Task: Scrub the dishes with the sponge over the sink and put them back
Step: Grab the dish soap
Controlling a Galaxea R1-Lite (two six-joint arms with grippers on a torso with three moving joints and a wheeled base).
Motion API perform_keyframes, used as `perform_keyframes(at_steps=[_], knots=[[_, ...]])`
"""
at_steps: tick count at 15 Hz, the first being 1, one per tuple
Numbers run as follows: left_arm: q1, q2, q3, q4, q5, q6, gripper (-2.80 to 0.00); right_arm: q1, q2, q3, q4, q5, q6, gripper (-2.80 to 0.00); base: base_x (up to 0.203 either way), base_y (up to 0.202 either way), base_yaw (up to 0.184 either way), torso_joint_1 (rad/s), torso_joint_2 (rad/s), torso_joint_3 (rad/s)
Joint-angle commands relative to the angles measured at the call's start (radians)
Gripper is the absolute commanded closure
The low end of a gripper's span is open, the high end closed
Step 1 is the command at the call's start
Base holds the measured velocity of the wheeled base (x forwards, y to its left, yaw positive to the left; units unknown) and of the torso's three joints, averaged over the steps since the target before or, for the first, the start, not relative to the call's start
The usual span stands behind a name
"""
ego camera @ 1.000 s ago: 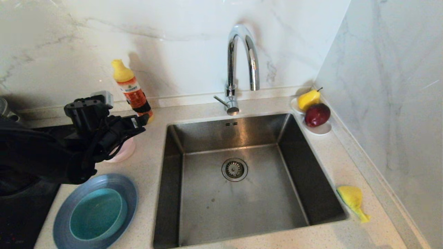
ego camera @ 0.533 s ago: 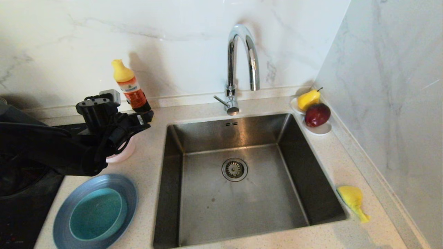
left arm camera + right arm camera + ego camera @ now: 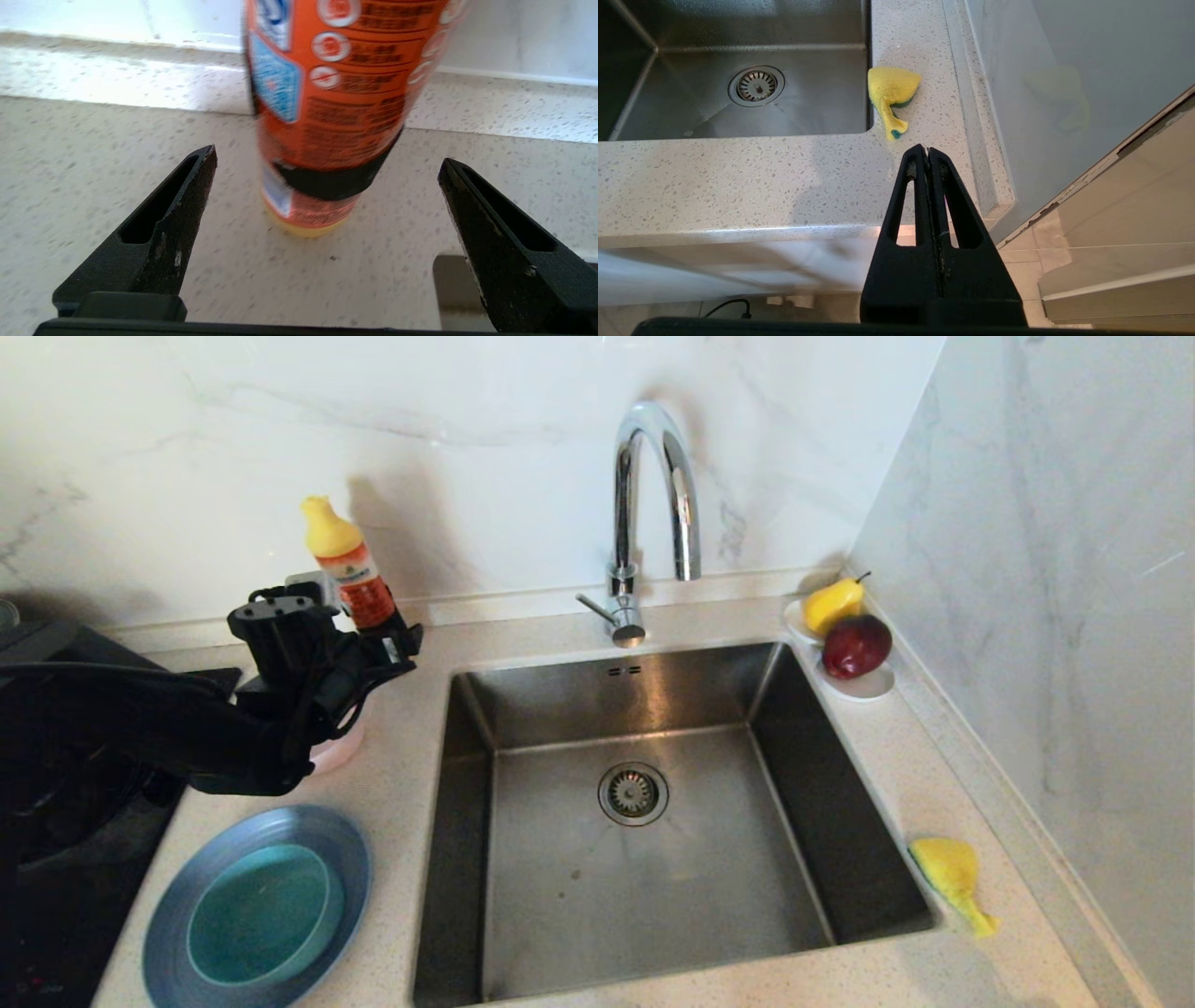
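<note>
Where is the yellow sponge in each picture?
Head view: the sponge lies on the counter, by the near right corner of the sink.
Left wrist view: not in it.
Right wrist view: the sponge lies beside the sink's corner, beyond the right tool.
Shared landmark: the drain strainer.

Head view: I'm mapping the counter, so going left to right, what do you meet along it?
grey-blue plate holding the teal bowl → left gripper open by the orange bottle → tap → sink → red apple → sponge.
</note>
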Motion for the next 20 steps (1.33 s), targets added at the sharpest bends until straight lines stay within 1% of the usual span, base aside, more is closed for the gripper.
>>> perform_keyframes(at_steps=[1, 14, 19, 20], knots=[[-0.002, 0.025, -0.036, -0.005, 0.001, 0.000, -2.80, 0.000, 0.000, 0.000, -0.001, 0.001, 0.000, 0.00, 0.000, 0.000, 0.000, 0.000, 0.00, 0.000], [-0.002, 0.087, -0.128, -0.007, 0.008, 0.013, -2.80, 0.000, 0.000, 0.000, 0.000, 0.001, 0.000, 0.00, 0.000, 0.000, 0.000, 0.000, 0.00, 0.000], [-0.003, 0.116, -0.209, 0.012, 0.007, 0.016, -2.80, 0.000, 0.000, 0.000, -0.001, 0.001, 0.000, 0.00, 0.000, 0.000, 0.000, 0.000, 0.00, 0.000], [-0.008, 0.122, -0.212, 0.016, 0.008, 0.016, 0.00, 0.000, 0.000, -0.001, 0.000, 0.001, 0.000, 0.00, 0.000, 0.000, 0.000, 0.000, 0.00, 0.000]])
